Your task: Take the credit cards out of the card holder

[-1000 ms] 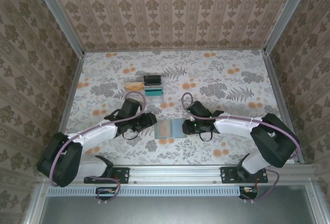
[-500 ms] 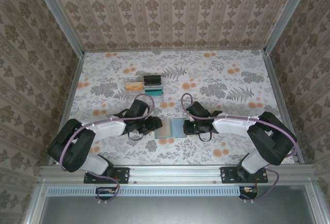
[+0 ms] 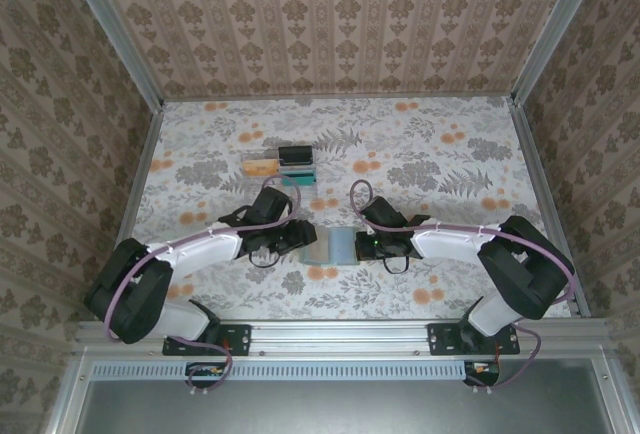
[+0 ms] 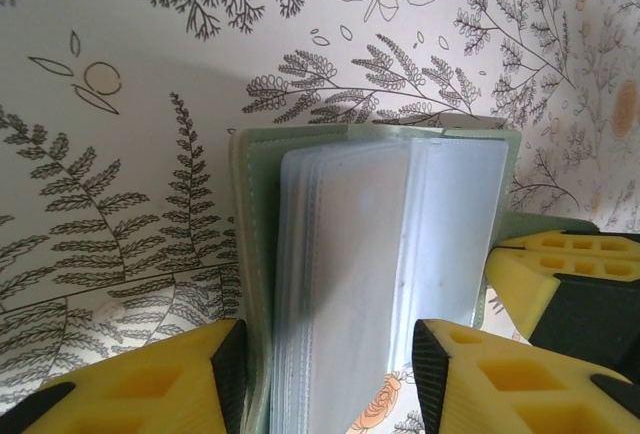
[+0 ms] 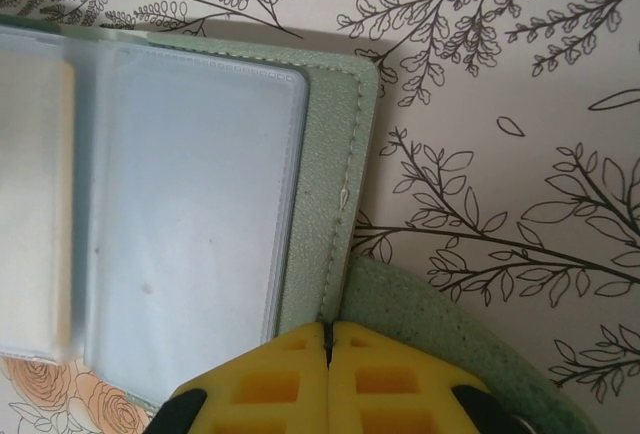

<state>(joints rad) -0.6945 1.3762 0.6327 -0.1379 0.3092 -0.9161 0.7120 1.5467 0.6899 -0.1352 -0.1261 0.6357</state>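
Observation:
The sage-green card holder (image 3: 338, 246) lies open on the table between both arms. My left gripper (image 3: 300, 238) is open at its left half. In the left wrist view the clear sleeves (image 4: 350, 274) stand raised between the yellow fingers (image 4: 150, 384), with the green cover against the left pad and a gap at the right pad. My right gripper (image 3: 364, 246) is shut on the card holder's right edge (image 5: 335, 204), the jaws meeting on the stitched rim. A pale yellow credit card (image 5: 30, 204) shows through the left sleeve in the right wrist view.
An orange-topped item (image 3: 261, 167) and a dark and teal stack (image 3: 296, 165) sit further back on the floral table. A green flap (image 5: 450, 344) of the holder lies right of my right fingers. Patterned walls close off the back and sides.
My left gripper has moved right onto the holder's left half, and the sleeves now stand up between its fingers. My right gripper has closed on the right edge.

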